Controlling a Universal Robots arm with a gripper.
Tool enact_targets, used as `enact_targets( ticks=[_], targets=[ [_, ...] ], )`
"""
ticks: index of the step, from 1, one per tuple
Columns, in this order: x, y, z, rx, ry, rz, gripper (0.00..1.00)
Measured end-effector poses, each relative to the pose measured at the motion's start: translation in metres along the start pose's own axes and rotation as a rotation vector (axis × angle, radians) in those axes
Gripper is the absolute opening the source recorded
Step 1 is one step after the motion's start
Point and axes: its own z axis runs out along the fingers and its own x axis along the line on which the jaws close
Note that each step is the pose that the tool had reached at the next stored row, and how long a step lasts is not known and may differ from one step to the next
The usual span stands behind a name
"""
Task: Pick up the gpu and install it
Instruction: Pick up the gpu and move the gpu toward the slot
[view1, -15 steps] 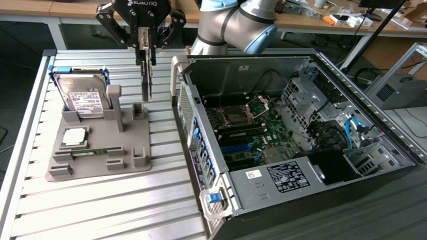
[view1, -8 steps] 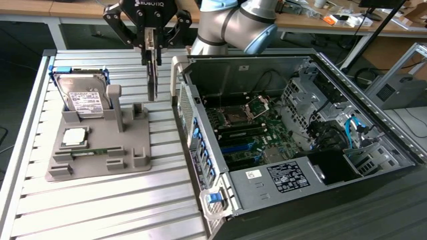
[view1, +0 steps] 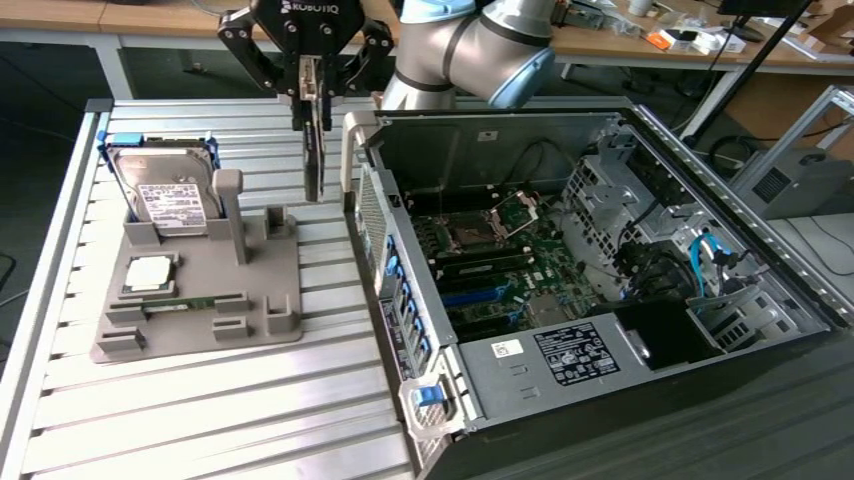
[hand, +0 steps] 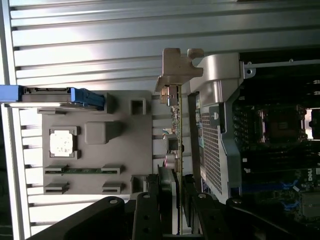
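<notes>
Clamped in the gripper (view1: 311, 110), jaws closed on its upper edge: the gpu (view1: 314, 165), hanging vertical and edge-on, metal bracket at the end away from the fingers. Held aloft, touching nothing else, just beside the rear wall of the open computer case (view1: 400, 300), likely to line up over a slot on the motherboard (view1: 494, 260). On the exterior view's left, a grey fixture tray (view1: 200, 330) with moulded cradles: hard drive (view1: 167, 195) propped upright, processor (view1: 147, 272) lying flat, memory stick (view1: 194, 303) in its groove, each presented for a grasp from above. Beneath all, a slatted aluminium table (view1: 200, 420). Beyond, wooden workbenches (view1: 160, 15) with clutter.
</notes>
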Motion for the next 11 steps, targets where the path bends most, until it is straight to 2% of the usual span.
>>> enact_targets(
  ticks=[11],
  targets=[
    [-0.013, 0.0010, 0.0003, 0.0020, -0.0002, 0.000, 0.30]
  ],
)
